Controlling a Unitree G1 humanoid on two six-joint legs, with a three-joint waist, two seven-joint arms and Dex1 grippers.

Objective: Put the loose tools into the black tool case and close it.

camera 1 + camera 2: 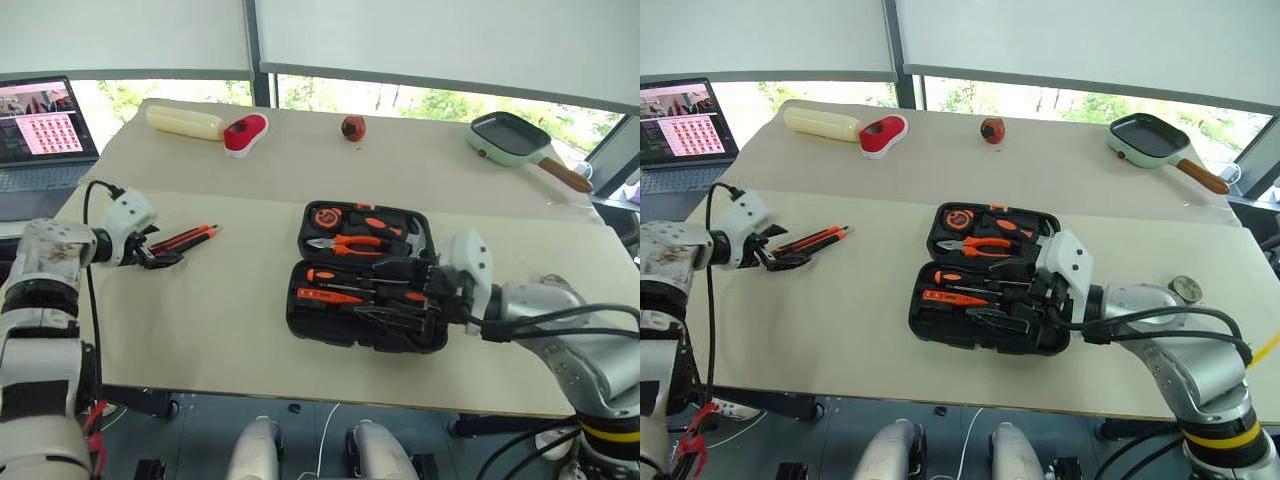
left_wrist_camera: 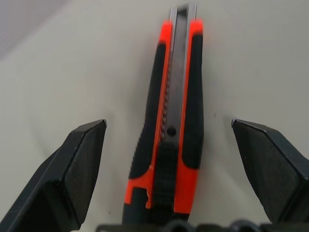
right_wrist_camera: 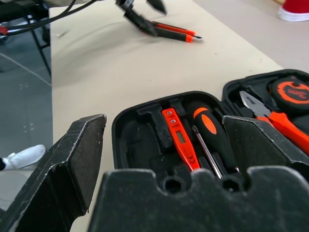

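Observation:
The black tool case lies open in the middle of the table. It holds pliers, a tape measure, an orange tester screwdriver and a black-and-orange screwdriver. My right gripper hovers open over the case's right side. An orange-and-black utility knife lies loose on the table at the left. My left gripper is open with a finger on either side of the knife's handle, apart from it. A small round reddish object sits at the back of the table.
A green frying pan stands at the back right. A red-and-white shoe and a pale yellow cylinder lie at the back left. An open laptop sits beyond the table's left edge.

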